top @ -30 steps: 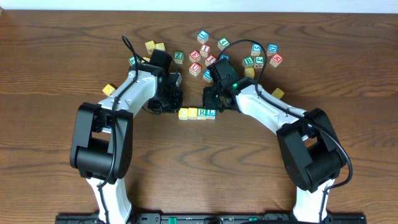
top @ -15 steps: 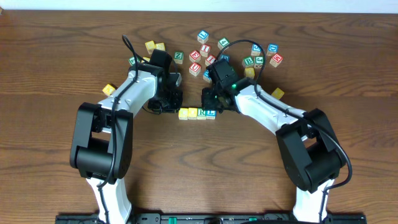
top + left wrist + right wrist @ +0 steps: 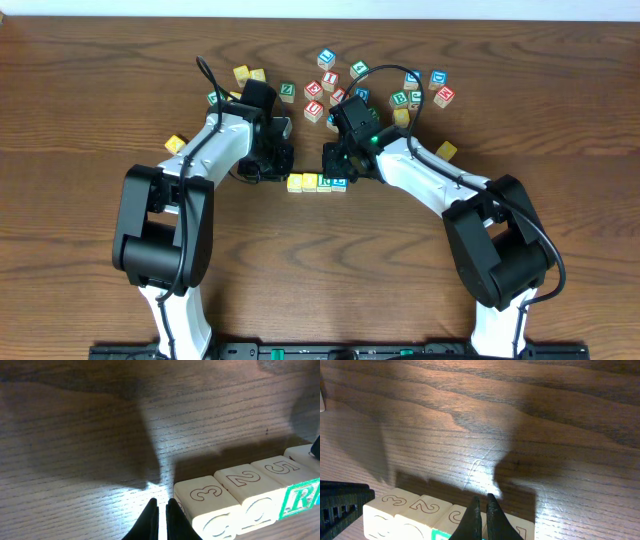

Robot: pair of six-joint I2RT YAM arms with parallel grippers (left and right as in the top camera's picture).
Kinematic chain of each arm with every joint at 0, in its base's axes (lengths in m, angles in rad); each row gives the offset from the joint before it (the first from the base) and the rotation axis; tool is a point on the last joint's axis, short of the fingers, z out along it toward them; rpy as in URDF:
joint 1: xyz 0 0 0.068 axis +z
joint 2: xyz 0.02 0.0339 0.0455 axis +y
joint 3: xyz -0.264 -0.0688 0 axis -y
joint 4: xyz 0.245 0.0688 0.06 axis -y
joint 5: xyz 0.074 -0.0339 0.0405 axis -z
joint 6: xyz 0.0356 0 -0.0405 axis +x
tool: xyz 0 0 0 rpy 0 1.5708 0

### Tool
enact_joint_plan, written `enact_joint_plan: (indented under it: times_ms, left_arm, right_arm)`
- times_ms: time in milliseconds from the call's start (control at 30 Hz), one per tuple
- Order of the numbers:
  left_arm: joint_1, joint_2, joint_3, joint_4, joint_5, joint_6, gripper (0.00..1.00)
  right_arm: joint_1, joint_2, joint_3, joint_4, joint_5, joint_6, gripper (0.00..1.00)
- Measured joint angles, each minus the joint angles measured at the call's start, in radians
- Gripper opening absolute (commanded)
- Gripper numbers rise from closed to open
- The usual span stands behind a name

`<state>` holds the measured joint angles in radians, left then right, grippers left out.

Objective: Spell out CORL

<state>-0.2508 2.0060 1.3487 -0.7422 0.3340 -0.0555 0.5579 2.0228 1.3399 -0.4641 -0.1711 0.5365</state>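
The row of four cubes [image 3: 317, 182] is lying mid-frame on the wooden surface [image 3: 320, 270]. The left fingers [image 3: 151, 519] and right fingers [image 3: 474, 516] are sitting pressed together, gripping nothing, just beside it.

White arms [image 3: 215, 150], black joints, looping black cables [image 3: 203, 72] — slim black-fingered hands [image 3: 161, 506] [image 3: 482, 502].
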Motion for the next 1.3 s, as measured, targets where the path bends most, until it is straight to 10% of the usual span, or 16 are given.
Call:
enact_joint_plan:
  times_ms: [1300]
  left_arm:
    - [0.103,-0.018,0.167,-0.091,-0.058,0.000,0.12]
  right_arm:
    - [-0.149,-0.045,0.204,-0.130,-0.014,-0.064,0.13]
